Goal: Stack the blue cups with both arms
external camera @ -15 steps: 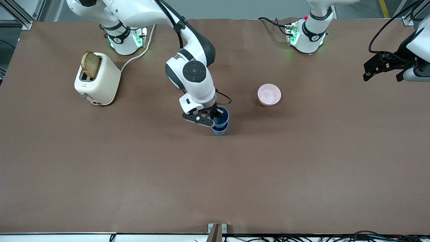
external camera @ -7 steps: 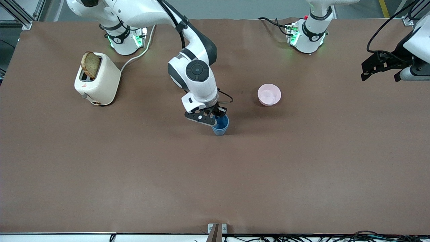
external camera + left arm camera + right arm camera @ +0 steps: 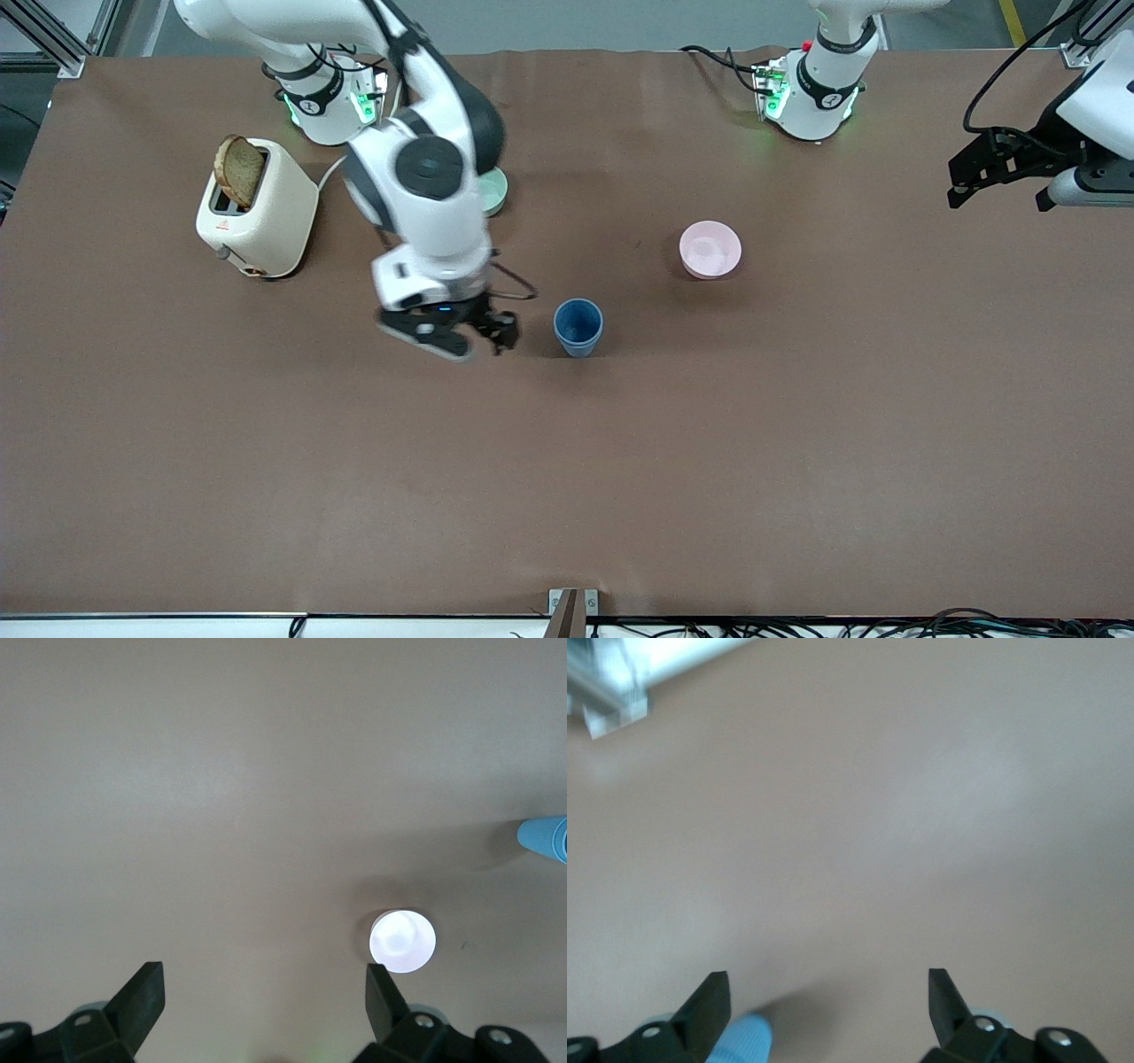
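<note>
On my bench stand one toaster (image 3: 257,213) with one bread slice (image 3: 239,170), one pale green bowl (image 3: 493,191) half hidden by my right arm, and one pink bowl (image 3: 710,249). The blue cups (image 3: 578,327) sit nested as one stack, nearer the front camera than the pink bowl. My right gripper (image 3: 456,337) hangs just beside the stack, jaws open and empty; my left gripper (image 3: 1001,173) waits over its end of the bench, jaws open.

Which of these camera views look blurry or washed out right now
Front view: right gripper and its wrist smear with motion, while the blue cups stay crisp. Left wrist view: pink bowl glares out to white. Right wrist view: soft throughout.
</note>
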`<action>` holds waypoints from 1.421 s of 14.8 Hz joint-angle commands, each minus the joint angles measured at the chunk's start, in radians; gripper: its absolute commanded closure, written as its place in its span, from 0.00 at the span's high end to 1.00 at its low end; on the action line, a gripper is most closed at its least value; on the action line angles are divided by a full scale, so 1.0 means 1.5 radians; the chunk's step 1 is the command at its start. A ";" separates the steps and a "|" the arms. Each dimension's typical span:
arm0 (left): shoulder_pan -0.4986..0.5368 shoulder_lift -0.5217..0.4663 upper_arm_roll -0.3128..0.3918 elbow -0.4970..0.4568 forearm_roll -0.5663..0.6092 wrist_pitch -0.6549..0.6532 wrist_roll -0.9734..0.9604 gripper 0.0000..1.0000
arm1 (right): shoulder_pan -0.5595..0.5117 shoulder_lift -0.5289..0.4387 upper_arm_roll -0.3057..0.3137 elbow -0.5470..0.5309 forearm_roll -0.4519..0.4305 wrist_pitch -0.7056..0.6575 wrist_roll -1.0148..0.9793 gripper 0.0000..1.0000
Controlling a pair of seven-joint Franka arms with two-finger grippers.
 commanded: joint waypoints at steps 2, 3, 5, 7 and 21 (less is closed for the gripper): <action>0.003 -0.027 -0.016 -0.044 0.049 0.012 0.002 1.00 | -0.099 -0.042 0.018 0.040 0.001 -0.086 -0.132 1.00; 0.004 -0.030 -0.020 -0.056 0.049 0.020 0.002 1.00 | -0.126 -0.042 0.018 0.064 0.009 -0.118 -0.218 1.00; 0.006 -0.032 -0.019 -0.059 0.048 0.020 0.006 1.00 | -0.182 -0.067 0.014 0.086 0.046 -0.194 -0.331 1.00; 0.007 -0.031 -0.015 -0.057 0.046 0.019 0.008 1.00 | -0.250 -0.108 0.014 0.084 0.082 -0.225 -0.416 1.00; 0.010 -0.005 -0.015 -0.028 0.006 0.017 0.008 1.00 | -0.399 -0.274 -0.040 -0.029 0.112 -0.311 -0.679 1.00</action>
